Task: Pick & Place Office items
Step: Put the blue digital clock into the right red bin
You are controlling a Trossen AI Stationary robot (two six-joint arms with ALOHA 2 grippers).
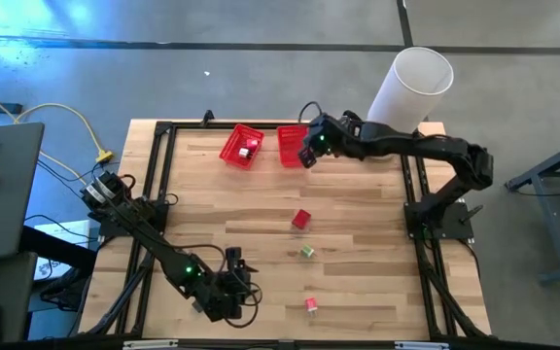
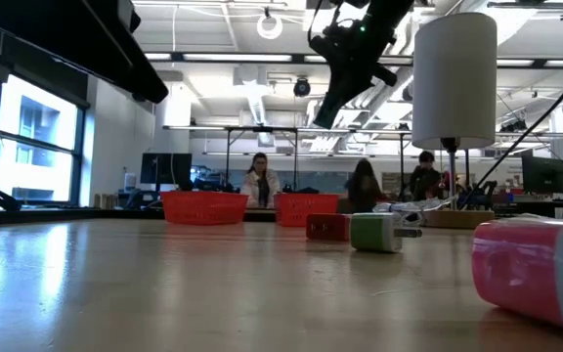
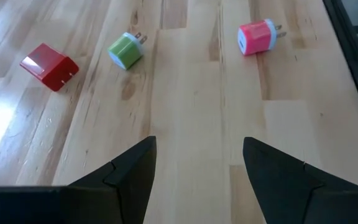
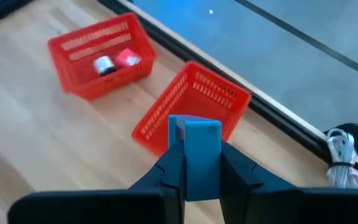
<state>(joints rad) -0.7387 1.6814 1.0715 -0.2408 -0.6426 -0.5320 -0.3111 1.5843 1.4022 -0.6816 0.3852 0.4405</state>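
Overall progress: partway, by my judgement; some small items are already binned, one is in transit, at least four are left on the wooden-plank counter.
Done: the left-hand red mesh basket holds a small silvery-and-dark piece and a small red-pink piece, lying side by side.
In hand: the right end effector is clenched on a small teal-blue rectangular block, gripped between both fingers with its upper part standing clear of them.
Position of that block: above the far edge of the counter, at the right-hand red mesh basket, which looks empty from the right wrist view.
Left to do: a glossy red boxy plug adapter, a green cube-shaped adapter with two prongs and a pink adapter with a pale blue end and two prongs, plus a grey block partly hidden under the left arm.
Where they lie: in the open middle and near part of the counter, well apart from each other and far from both baskets.
Left end effector: released, fingers spread with nothing between them, low over the near edge of the counter and facing the three loose adapters.
Likely next: dropping the teal block into the basket below it.
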